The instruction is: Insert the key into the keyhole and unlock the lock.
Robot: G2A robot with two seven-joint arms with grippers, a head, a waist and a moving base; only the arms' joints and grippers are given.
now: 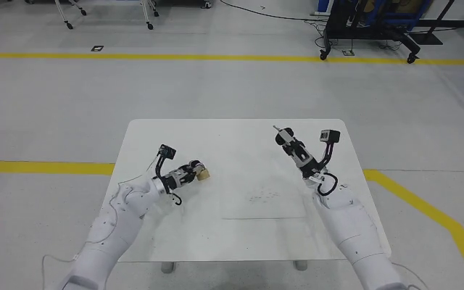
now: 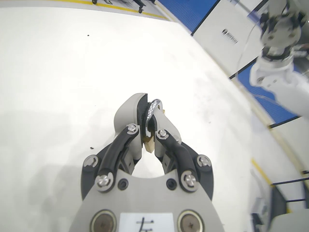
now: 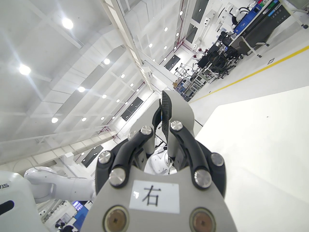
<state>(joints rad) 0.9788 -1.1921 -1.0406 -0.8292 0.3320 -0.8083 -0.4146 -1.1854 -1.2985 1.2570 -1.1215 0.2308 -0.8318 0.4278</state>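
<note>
Holding done: lock [image 2: 149, 144] was clamped in left gripper [image 2: 150, 105], key [image 1: 276, 129] was pinched in right gripper [image 1: 283, 135], well apart from lock. Key was not yet put in or turned.

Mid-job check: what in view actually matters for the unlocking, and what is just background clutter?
For the job:
lock, clamped in the left pincer
key, its tip poking out of the shut right pincer, well apart from the lock

Just about:
white table, faintly scuffed
wheeled rack on the floor behind
yellow floor line
</note>
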